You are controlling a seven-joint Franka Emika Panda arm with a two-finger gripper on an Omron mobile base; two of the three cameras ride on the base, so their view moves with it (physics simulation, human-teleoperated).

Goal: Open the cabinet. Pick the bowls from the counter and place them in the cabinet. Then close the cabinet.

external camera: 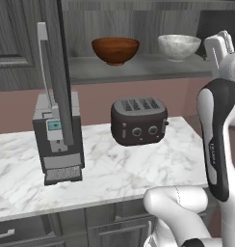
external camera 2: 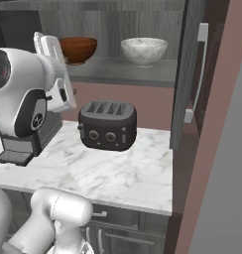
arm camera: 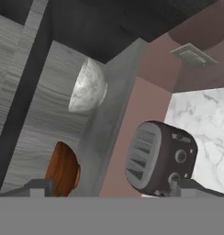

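Both bowls are on the cabinet shelf (external camera: 138,70), side by side, apart from each other. Reddish-brown bowl (external camera: 115,50): glossy, wood-like grain, round, upright. Pale bowl (external camera: 179,46): grey-white, marbled surface, round, upright, to the right of the brown one in both base views.

Cabinet (external camera 2: 113,25) is dark grey wood-grain, doors swung open. I see the left door (external camera: 57,72) edge-on in the left base view, long silver bar handle (external camera: 43,58) on it. Right base view gives me the right door (external camera 2: 187,74), also edge-on, with its own vertical silver handle (external camera 2: 200,69).

Gripper (arm camera: 111,187): in the hand view I have two dark finger tips at the bottom, standing wide apart, nothing between them. Hand view is rolled sideways, so the shelf runs up the frame and both bowls look tipped on edge; that is the camera, not the bowls.

Counter (external camera: 138,169) is white marble with grey veining. Black toaster (external camera: 138,120) sits on it below the shelf: rounded box, four slots on top, two knobs on the front. Left base view also shows a grey boxy coffee machine (external camera: 59,140) on the counter left of the toaster, partly behind the left door. In the right base view the arm covers most of it.

Pinkish-brown wall (external camera: 100,99) behind the counter. Dark grey drawer fronts (external camera 2: 118,233) below the counter edge.
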